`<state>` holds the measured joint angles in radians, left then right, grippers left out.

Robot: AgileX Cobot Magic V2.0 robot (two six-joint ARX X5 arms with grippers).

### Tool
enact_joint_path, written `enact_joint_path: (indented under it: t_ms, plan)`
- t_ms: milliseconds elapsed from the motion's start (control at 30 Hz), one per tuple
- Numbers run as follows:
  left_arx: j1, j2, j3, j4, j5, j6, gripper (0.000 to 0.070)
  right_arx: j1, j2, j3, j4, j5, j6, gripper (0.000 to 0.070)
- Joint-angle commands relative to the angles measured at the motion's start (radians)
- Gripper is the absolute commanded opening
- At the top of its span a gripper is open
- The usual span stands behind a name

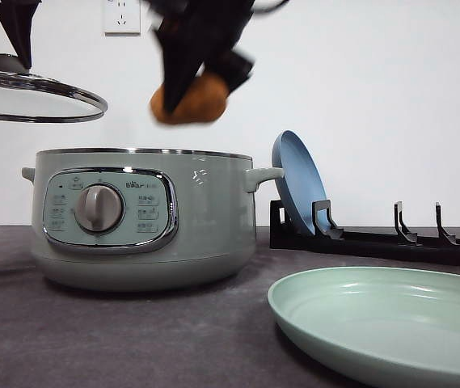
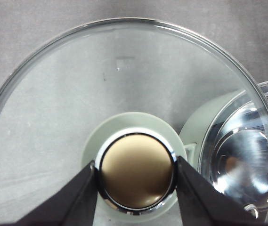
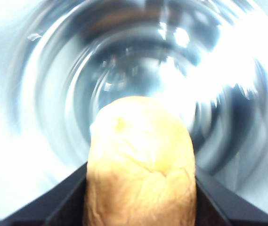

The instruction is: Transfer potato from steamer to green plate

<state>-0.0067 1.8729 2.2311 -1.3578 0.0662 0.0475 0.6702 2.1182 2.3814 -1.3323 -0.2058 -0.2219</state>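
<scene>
Overhead, the right gripper (image 1: 193,85) is showing blurred and cut off at the frame top, its fingers clamping the potato (image 1: 189,101) between them, hanging above the open steamer (image 1: 141,218). Off to one side, the left gripper (image 2: 136,176) is pinching the knob (image 2: 136,176) of the glass lid (image 1: 35,93), its arm cropped. Nearby, the green plate (image 1: 391,323) is lying partly out of frame.
</scene>
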Motion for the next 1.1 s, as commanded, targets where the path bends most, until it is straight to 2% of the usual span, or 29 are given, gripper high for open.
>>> enact_joint_path:
  t_ms: [0, 133, 300, 667, 767, 900, 1067]
  plan:
    - [0.002, -0.002, 0.047, 0.025, 0.004, 0.013, 0.0003, 0.000, -0.042, 0.030, -0.032, 0.002, 0.034, 0.0212]
    - [0.002, -0.002, 0.047, 0.024, 0.004, 0.013, 0.0003, -0.002, -0.165, -0.006, -0.081, 0.035, 0.060, 0.0212]
    - [0.002, -0.002, 0.047, 0.020, 0.004, 0.013, 0.0003, -0.004, -0.378, -0.168, -0.083, 0.058, 0.096, 0.0212]
    - [0.002, -0.002, 0.047, 0.019, 0.004, 0.013, 0.0003, -0.007, -0.925, -0.796, -0.077, 0.057, 0.201, 0.0212]
    - [0.002, -0.002, 0.047, 0.018, 0.004, 0.013, 0.0003, -0.007, -1.062, -0.985, -0.010, 0.056, 0.280, 0.0212]
    - [0.002, -0.002, 0.047, 0.018, 0.004, 0.012, 0.0003, -0.007, -1.231, -1.235, 0.157, 0.058, 0.400, 0.0212]
    - [0.002, -0.002, 0.047, 0.018, 0.004, 0.013, 0.0003, -0.007, -1.349, -1.482, 0.347, 0.058, 0.533, 0.0212]
